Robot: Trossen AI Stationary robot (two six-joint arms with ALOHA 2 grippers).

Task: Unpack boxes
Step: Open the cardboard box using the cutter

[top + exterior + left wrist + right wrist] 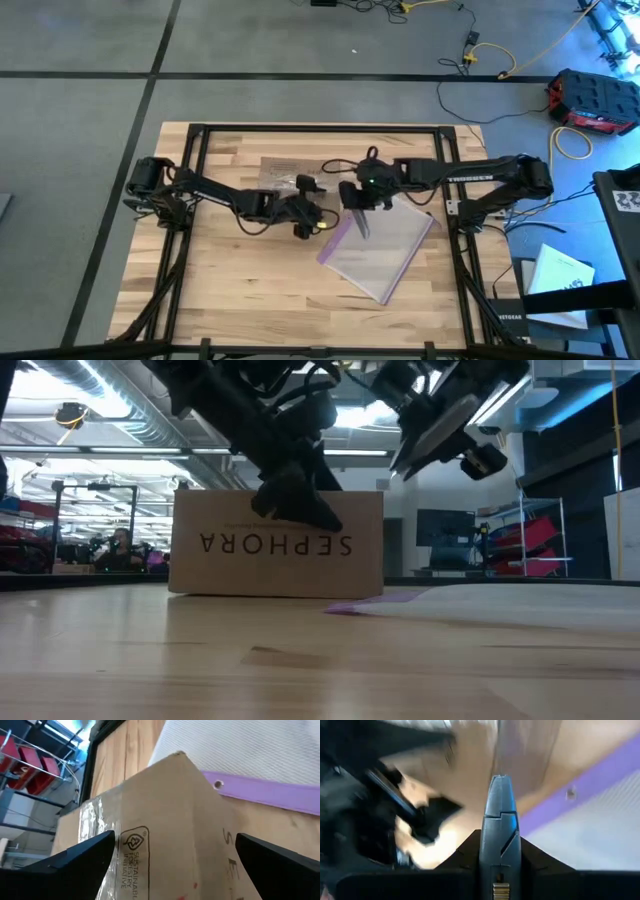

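From above, the box [283, 175] lies near the middle of the table [220, 290], toward its far edge, and both arms reach inward to it. The left gripper [305, 212] is stretched low across the boards to the box's near right corner, fingers spread wide. The right gripper [357, 200] comes in from the other side, just right of the box, clamped on a grey knife [361, 222] whose blade points over the plastic bag [385, 248]; the bag lies to the right of the box and slightly nearer, its purple strip toward the box. Bare boards lie nearer than the box and to its left. At table height, the box [276, 544] stands flat with its black lettering upside down, the left gripper [295, 500] hanging dark against its face, the right gripper [435, 435] raised above and right of it. The left wrist camera shows that arm's two fingers [82, 857] apart on either side of a box corner [170, 820], the purple strip beyond it. The right wrist camera shows the knife [499, 827] pinched upright between its fingers, box blurred behind.
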